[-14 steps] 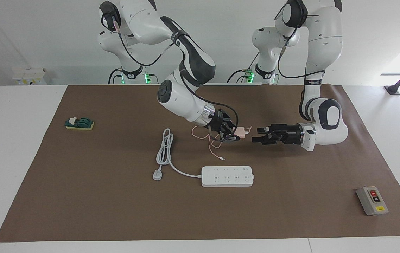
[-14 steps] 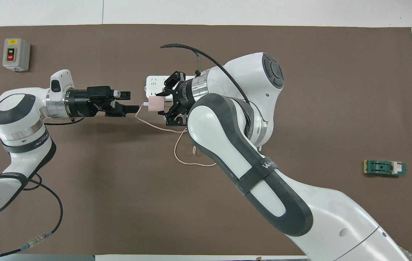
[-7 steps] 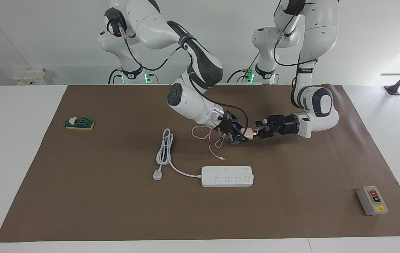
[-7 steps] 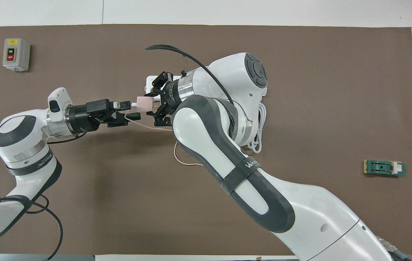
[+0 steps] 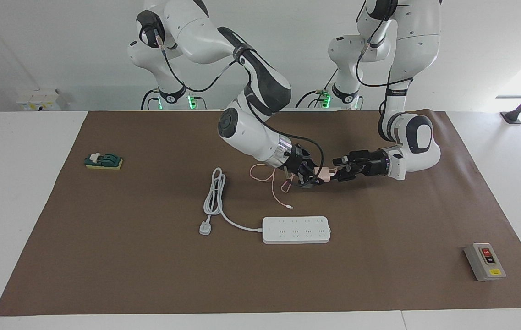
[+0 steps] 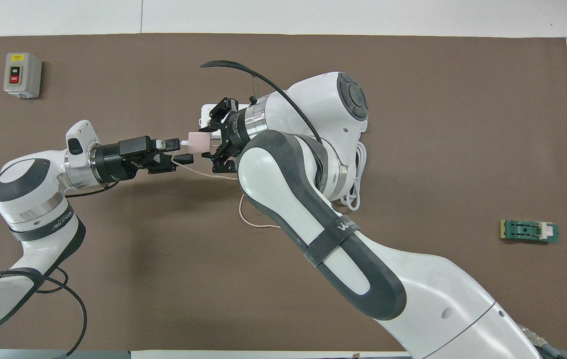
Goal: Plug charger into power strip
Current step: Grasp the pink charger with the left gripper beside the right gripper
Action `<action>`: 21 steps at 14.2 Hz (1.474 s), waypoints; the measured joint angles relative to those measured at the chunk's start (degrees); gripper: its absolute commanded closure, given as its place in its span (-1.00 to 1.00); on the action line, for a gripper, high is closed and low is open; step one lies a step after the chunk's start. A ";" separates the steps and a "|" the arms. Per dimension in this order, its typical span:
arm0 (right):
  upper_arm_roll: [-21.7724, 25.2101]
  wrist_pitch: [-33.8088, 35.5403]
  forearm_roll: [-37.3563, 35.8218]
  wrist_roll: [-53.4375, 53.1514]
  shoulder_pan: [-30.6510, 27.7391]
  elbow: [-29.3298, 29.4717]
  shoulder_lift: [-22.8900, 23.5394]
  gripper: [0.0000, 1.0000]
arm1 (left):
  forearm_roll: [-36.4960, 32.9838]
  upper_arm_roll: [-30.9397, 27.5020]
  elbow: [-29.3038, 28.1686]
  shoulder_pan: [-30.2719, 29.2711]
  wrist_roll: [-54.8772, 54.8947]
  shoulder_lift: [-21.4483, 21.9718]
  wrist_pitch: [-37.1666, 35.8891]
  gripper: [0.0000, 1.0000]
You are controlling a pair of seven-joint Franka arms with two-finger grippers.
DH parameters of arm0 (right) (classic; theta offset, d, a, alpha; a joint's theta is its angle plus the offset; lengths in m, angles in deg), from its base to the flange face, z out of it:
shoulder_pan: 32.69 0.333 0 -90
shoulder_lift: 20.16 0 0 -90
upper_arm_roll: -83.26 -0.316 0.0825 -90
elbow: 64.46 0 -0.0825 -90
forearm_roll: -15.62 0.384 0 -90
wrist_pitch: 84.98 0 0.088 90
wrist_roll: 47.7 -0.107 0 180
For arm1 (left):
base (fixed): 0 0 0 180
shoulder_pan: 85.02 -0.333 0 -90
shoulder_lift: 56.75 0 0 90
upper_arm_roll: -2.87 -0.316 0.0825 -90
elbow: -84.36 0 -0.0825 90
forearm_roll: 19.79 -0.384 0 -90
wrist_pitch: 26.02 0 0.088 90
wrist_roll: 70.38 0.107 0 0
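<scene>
A brown mat covers most of the white table. On the mat, close to the corner at the left arm's end and farthest from the robots, stands a grey switch box with a red button. Toward the right arm's end, nearer the robots, lies a small green block with a white piece on it, well apart from everything else

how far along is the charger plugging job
Done: the charger is off the mat, held in the right gripper. In hand: the left gripper is open at the charger's cable end, apparently a handover. Left: seating it in the power strip, whose sockets show nothing plugged in.
</scene>
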 measured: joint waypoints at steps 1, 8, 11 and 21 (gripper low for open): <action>0.00 0.00 0.00 0.00 0.00 0.01 0.01 1.00 | 0.03 0.01 0.28 0.01 0.03 -0.03 0.00 -1.00; 0.08 0.00 0.00 0.00 -0.02 0.10 0.03 1.00 | 0.25 0.14 4.14 1.39 0.35 -2.25 0.06 -1.00; 0.12 0.00 0.00 -0.01 -0.10 0.10 0.04 1.00 | 0.25 0.14 4.43 1.78 1.34 -2.83 0.10 -1.00; 0.28 0.00 0.00 -0.05 -0.18 0.11 0.05 1.00 | -0.43 0.11 6.28 2.44 1.70 -3.19 0.24 -1.00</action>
